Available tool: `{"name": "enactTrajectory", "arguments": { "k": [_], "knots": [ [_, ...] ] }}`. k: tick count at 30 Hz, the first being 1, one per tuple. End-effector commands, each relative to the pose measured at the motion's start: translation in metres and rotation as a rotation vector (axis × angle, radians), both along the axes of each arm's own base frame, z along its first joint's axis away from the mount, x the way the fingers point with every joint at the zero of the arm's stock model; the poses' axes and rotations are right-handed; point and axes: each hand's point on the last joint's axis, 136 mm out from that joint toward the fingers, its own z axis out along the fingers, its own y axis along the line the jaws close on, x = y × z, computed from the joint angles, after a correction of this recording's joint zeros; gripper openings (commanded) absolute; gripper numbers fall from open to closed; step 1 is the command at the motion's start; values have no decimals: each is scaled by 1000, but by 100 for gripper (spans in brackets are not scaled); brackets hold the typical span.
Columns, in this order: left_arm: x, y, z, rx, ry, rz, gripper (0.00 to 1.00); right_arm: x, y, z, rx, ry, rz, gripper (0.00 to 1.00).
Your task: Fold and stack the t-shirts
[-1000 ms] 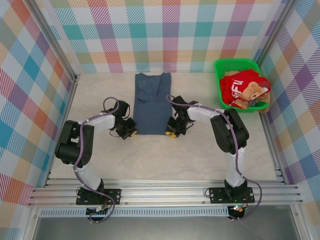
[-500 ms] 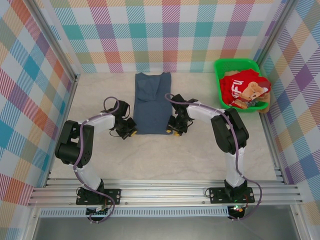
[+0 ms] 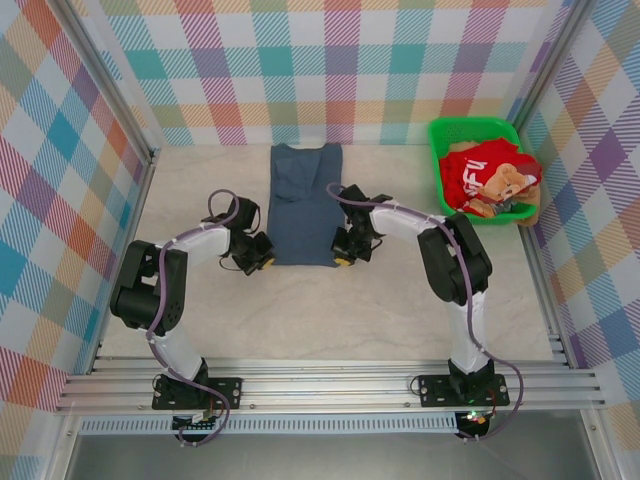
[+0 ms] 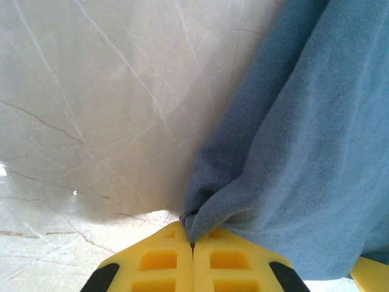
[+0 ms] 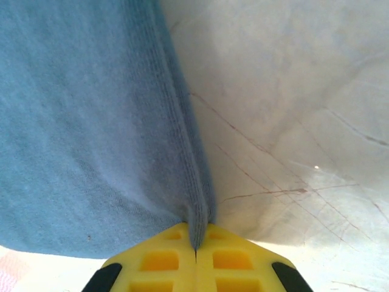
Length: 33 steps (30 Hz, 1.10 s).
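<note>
A slate-blue t-shirt (image 3: 305, 205) lies folded into a long strip in the middle of the table, its collar toward the back wall. My left gripper (image 3: 266, 264) sits at the strip's near left corner, shut on a pinch of blue cloth (image 4: 209, 207). My right gripper (image 3: 341, 259) sits at the near right corner, shut on the shirt's hemmed edge (image 5: 197, 213). A red t-shirt with white lettering (image 3: 480, 172) lies bunched in the green basket (image 3: 441, 135) with an orange-tan printed one (image 3: 512, 185).
The green basket stands at the back right against the checked wall. Pale marbled tabletop (image 3: 330, 310) runs bare from the shirt to the metal rail at the near edge (image 3: 330, 385). Checked walls close in the left, back and right sides.
My right gripper has slid a little left onto the shirt's near right corner and closed on its edge. My left gripper has stayed shut at the near left corner.
</note>
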Motion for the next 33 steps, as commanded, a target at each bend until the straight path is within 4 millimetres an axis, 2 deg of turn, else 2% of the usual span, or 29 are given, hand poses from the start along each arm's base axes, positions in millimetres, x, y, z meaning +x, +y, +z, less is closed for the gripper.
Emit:
{"name": "enactTrajectory", "arguments": {
  "k": [1,5,10,14,17,20,24,28,31,33],
  "knots": [
    [-17,-12,9,-10,31,-69,0,-18,-11,18,-16,-18,15,0],
    [-51,-25,15,-17,65,-135,0,-52,-22,24,-9,5,65,0],
    [-128,-34,19,1,133,-220,0,-116,-41,30,-8,67,135,0],
    [-192,-39,29,-18,158,-287,0,-170,-59,41,9,132,159,0],
    [-220,-44,44,-69,135,-329,0,-204,-65,55,66,177,160,0],
    [-225,-49,71,-133,42,-362,0,-219,-68,79,129,165,150,0],
    [-219,-55,118,-234,-99,-368,0,-221,-67,119,182,115,155,0],
    [-212,-59,162,-309,-206,-338,0,-215,-64,153,211,63,154,0],
    [-202,-58,181,-319,-255,-283,0,-206,-63,174,207,22,146,0],
    [-193,-58,186,-306,-262,-244,0,-197,-64,182,196,9,129,0]
  ]
}}
